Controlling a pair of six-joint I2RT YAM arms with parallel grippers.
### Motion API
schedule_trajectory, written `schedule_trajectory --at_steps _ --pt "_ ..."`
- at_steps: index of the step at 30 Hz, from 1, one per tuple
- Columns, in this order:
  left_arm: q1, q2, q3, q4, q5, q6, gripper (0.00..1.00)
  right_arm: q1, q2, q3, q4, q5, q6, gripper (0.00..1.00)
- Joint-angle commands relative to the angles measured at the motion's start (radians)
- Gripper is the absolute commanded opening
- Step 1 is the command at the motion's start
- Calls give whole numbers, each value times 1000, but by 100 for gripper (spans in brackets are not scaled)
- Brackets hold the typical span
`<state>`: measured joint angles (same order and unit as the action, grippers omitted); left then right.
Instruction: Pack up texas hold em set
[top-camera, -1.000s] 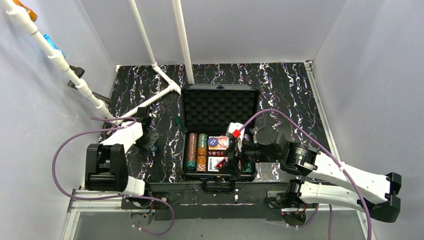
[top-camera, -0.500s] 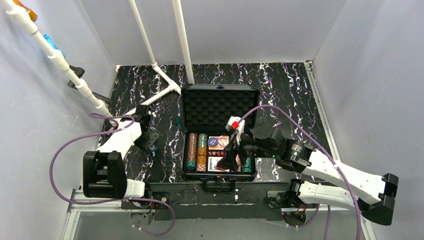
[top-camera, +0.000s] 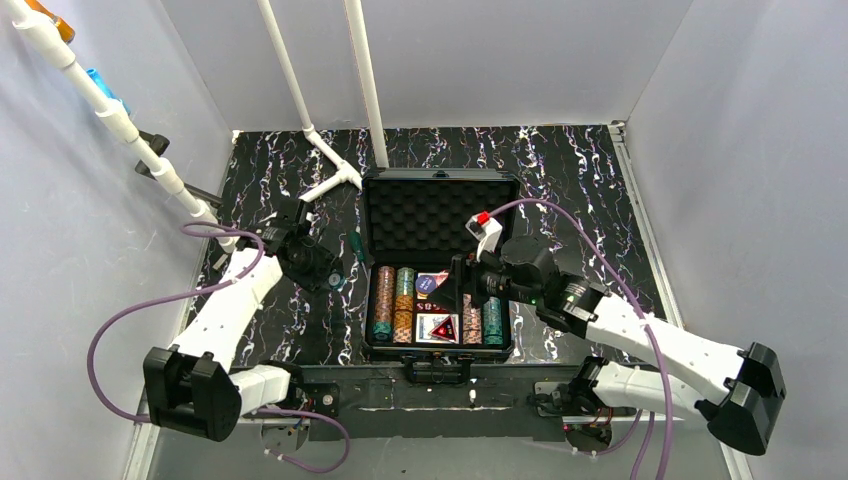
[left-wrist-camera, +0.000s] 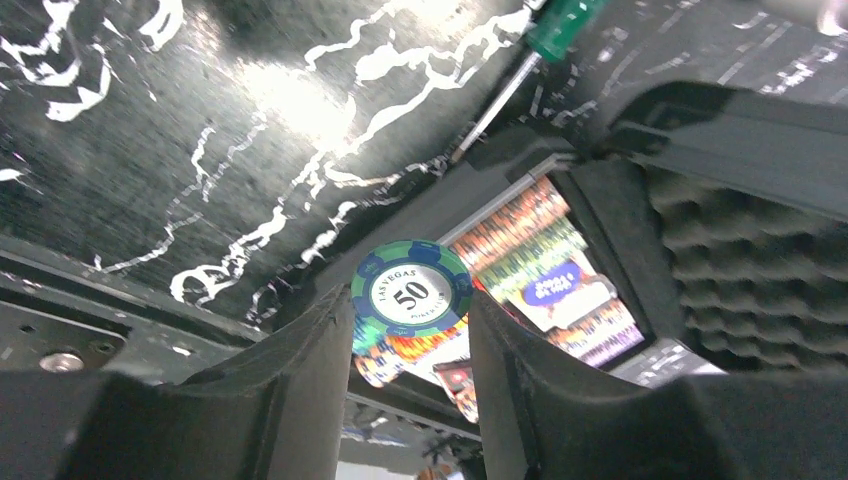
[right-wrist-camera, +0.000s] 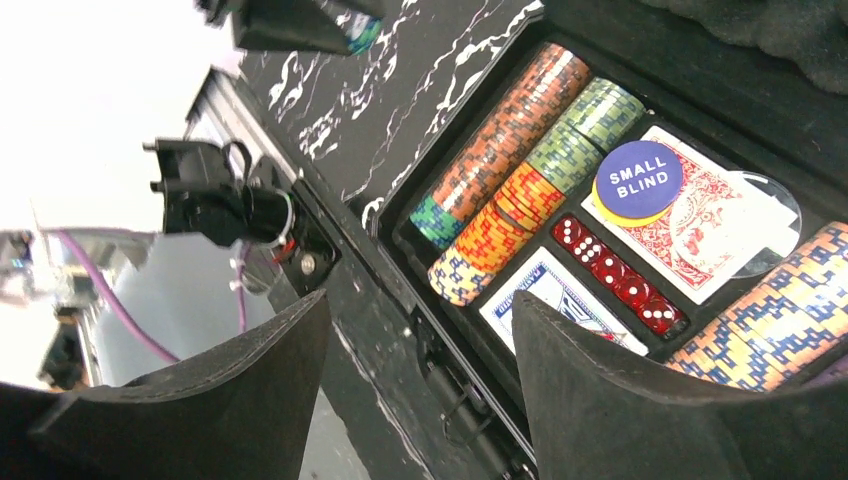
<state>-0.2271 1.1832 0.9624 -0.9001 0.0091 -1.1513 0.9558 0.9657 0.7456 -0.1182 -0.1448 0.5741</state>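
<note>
Pinching a green-and-blue 50 chip (left-wrist-camera: 411, 290) by its rim, the left gripper (left-wrist-camera: 410, 312) hangs over the table (top-camera: 560, 170) at about 9 o'clock from the open case (top-camera: 367, 310), near it but not above it. Held by the rim with its face showing, the chip looks ready to go upright onto the end of one of the chip rows (top-camera: 394, 302) that fill the tray's 9 o'clock side. The card decks (top-camera: 432, 286), the dice (right-wrist-camera: 615, 275) and the red triangle piece (top-camera: 441, 327) already lie in the tray.

The right gripper (right-wrist-camera: 415, 320) hovers over the tray's 3 o'clock half, jaws apart and empty. The foam lid (top-camera: 440, 215) stands open at 12 o'clock, so closing waits on this chip. A green-handled tool (top-camera: 354, 245) lies at 10 o'clock, just off the case corner.
</note>
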Motion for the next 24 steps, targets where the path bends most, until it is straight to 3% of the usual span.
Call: schedule_trajectory --at_steps 1,7,14,24 --pt "-17 -36 70 -79 90 -72 0 3 45 -47 241 105 169 74" --pt "-25 -56 88 -73 182 -122 0 54 220 -46 467 146 233 73" --pt "-27 -78 79 -65 254 -148 0 108 430 71 553 184 188 72" --pt "-38 -106 39 -41 294 -168 0 125 561 183 568 170 188 70"
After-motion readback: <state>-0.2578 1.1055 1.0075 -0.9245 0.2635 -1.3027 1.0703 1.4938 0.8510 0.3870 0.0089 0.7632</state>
